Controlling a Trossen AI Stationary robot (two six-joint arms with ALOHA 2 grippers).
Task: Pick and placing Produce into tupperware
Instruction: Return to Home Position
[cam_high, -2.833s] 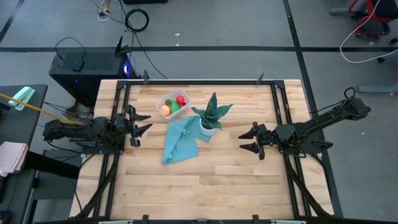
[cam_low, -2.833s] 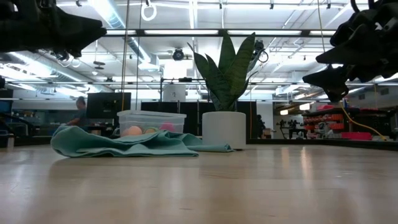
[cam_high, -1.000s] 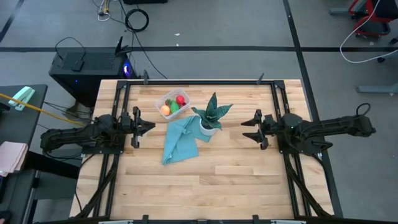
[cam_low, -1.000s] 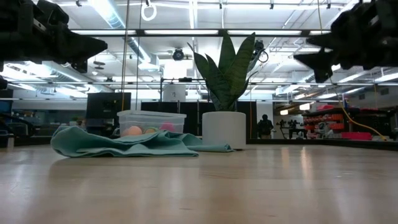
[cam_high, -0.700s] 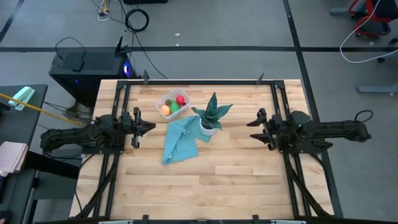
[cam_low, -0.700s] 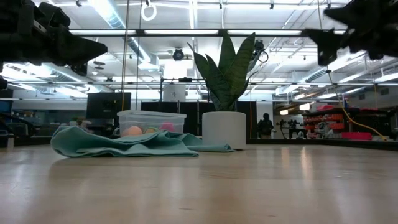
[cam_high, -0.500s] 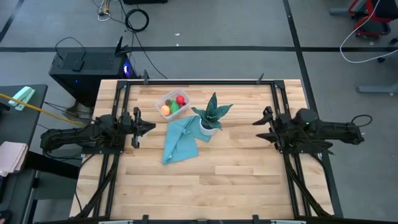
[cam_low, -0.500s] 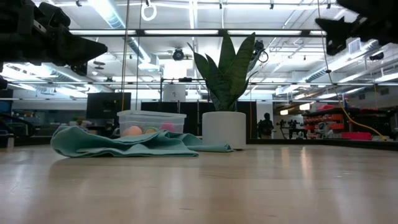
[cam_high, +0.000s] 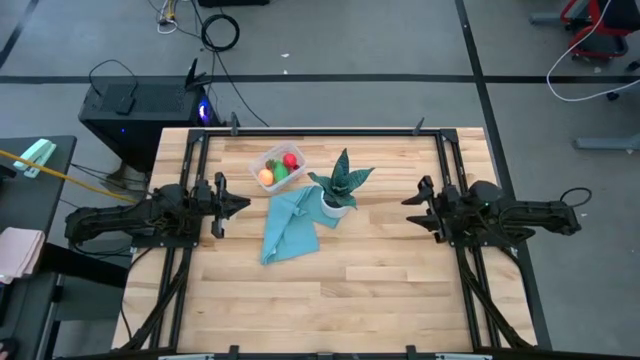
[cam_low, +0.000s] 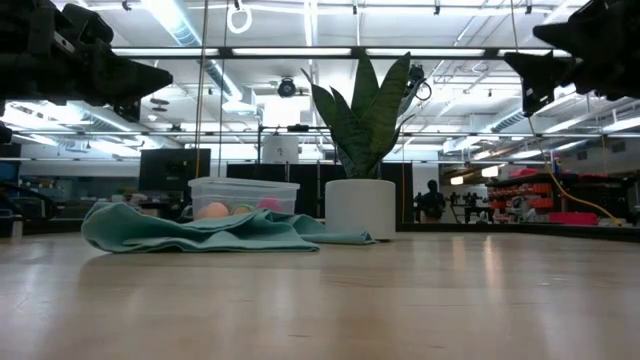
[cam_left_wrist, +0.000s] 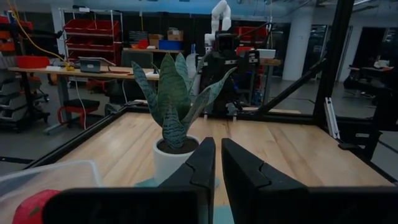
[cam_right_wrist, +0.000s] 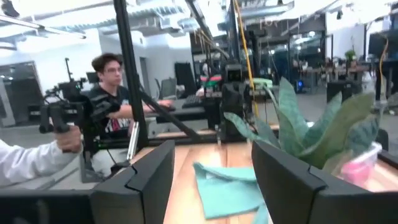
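The clear tupperware stands at the far middle of the table and holds an orange piece, a green piece and a red piece of produce. The low view shows the tupperware behind the teal cloth. My left gripper is shut and hovers level at the table's left, pointing toward the tupperware and plant. My right gripper is open and hovers at the table's right, with nothing between its fingers. The left wrist view catches the red piece beside the shut fingers.
A spiky green plant in a white pot stands just right of the tupperware. A crumpled teal cloth lies in front of both. Bare wood stretches along the near half of the table. A person sits beyond the table's left side.
My right gripper has drawn back toward the table's right edge, away from the plant, rising a little with its fingers tipping upward. The produce, tupperware, cloth and plant have stayed in place.
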